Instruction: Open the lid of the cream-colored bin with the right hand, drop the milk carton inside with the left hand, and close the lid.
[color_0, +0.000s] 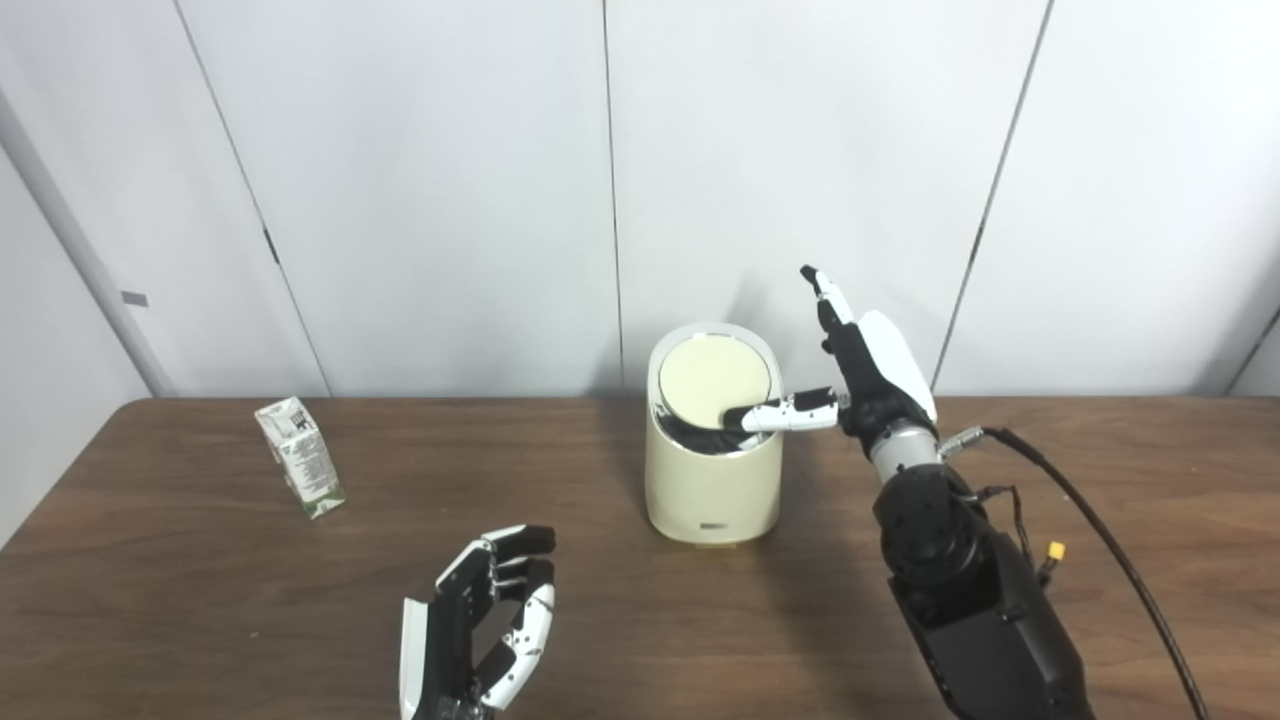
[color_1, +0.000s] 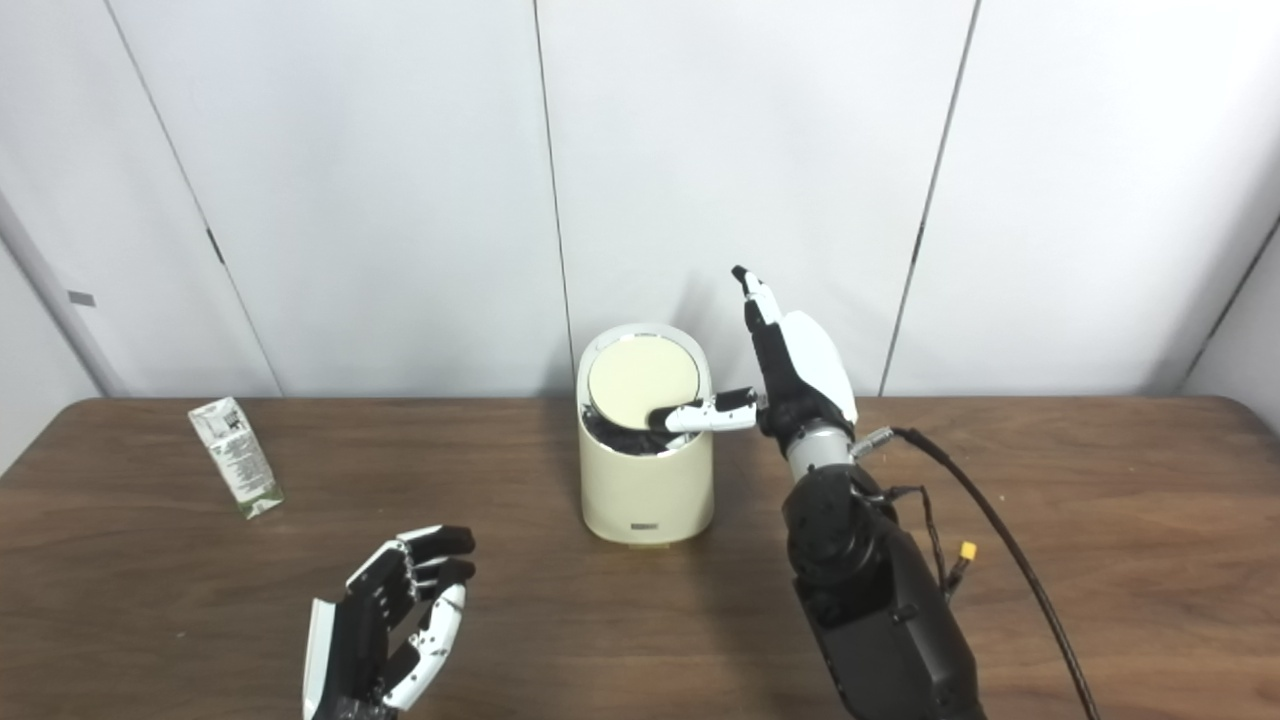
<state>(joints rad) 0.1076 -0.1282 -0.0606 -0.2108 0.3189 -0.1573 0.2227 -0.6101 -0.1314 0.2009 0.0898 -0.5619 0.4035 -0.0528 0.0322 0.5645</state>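
At six o'clock the left hand (color_0: 480, 625) waits, loosely curled and empty. The carton (color_0: 300, 457) stands untouched at ten o'clock, so drop and closing remain. At center, the bin (color_0: 712, 470) has its lid (color_0: 714, 380) tipped up; the right hand (color_0: 860, 370), fingers spread, props it with its thumb.

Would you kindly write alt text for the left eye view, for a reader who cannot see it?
The robot's right hand, fingers apart, presses its thumb on the tilted lid of a cream-colored bin on a brown wooden table. A milk carton stands untouched at far left, and the left hand hovers loosely curled near the front edge.
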